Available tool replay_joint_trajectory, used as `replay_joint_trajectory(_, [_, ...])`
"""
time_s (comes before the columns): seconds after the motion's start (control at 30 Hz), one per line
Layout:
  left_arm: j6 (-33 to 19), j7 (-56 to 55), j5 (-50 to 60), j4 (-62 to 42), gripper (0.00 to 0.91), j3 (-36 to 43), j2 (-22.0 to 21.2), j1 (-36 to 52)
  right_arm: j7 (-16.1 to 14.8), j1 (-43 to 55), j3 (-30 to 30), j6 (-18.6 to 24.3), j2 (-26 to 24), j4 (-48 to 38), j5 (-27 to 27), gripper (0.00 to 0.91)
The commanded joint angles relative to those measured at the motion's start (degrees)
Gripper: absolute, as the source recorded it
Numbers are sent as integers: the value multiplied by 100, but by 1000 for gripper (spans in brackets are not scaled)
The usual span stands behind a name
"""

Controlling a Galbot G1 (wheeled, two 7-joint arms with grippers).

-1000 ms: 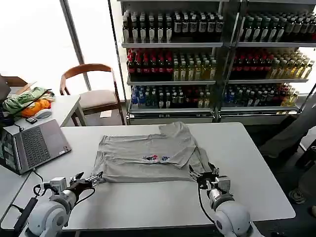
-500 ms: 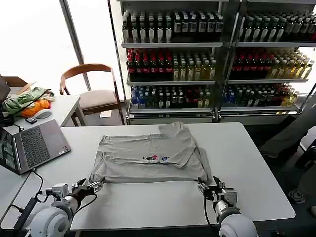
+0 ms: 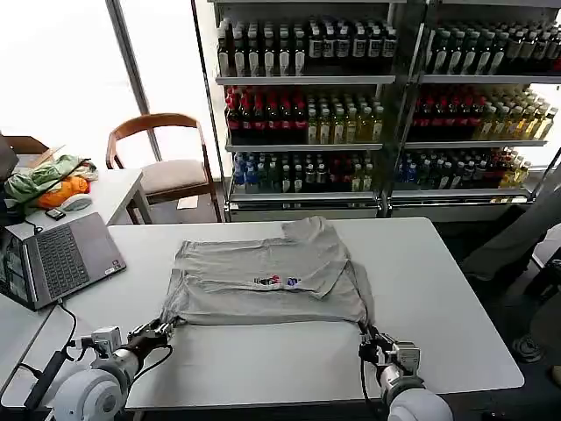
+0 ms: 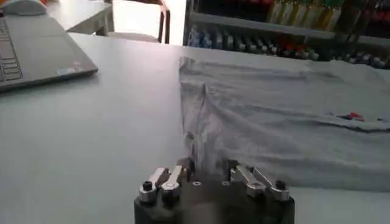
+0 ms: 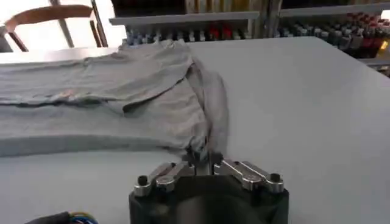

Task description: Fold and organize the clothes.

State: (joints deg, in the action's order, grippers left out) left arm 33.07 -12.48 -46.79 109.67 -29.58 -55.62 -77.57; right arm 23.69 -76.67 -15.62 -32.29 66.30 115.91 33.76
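- Head view: the light grey short-sleeved cotton shirt (image 3: 267,279) lies partly folded at the centre of the white table (image 3: 438,289), its small multicoloured print facing up. The left gripper (image 3: 158,332) sits at lower left, pinching the shirt's near left corner. The right gripper (image 3: 374,344) sits at lower right on the near right corner. Compared with a second ago, both grippers have drawn back toward the bottom edge of the frame, and the near hem now stretches out into two pulled points. A grey laptop (image 3: 61,257) stands at the left edge, and a wooden chair (image 3: 162,167) sits in the upper left before shelves of bottles (image 3: 307,105).
- Left wrist view: at lower centre the left gripper (image 4: 207,171) has its fingers narrowed onto a bunched fold of the shirt (image 4: 286,122), which spreads across the right half.
- Right wrist view: at lower centre the right gripper (image 5: 204,159) is clamped narrowly on a gathered corner of the shirt (image 5: 103,97), which fills the upper left.
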Motion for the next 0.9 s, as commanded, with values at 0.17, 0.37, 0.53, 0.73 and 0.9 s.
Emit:
replay_joint_trajectory(0.17, [-52, 73, -6, -19, 0, 4, 7, -4, -2, -52, 3, -4, -54, 68, 148, 0])
replay_joint_trajectory(0.37, [-152, 39, -1, 12, 0, -12, -2, -54, -100, -131, -47, 30, -144, 169, 137, 0])
replay_joint_trajectory(0.53, [-143, 33, -11, 146, 0, -76, 31, -180, -173, -227, -42, 38, -207, 311, 122, 0])
replay_joint_trajectory(0.73, [-73, 9, -29, 412, 0, -223, 97, -510, -208, -510, -61, 31, -269, 575, 63, 0])
replay_joint_trajectory(0.9, [-19, 20, -33, 655, 0, -447, 104, -890, -281, -870, -111, 43, -343, 828, -28, 0])
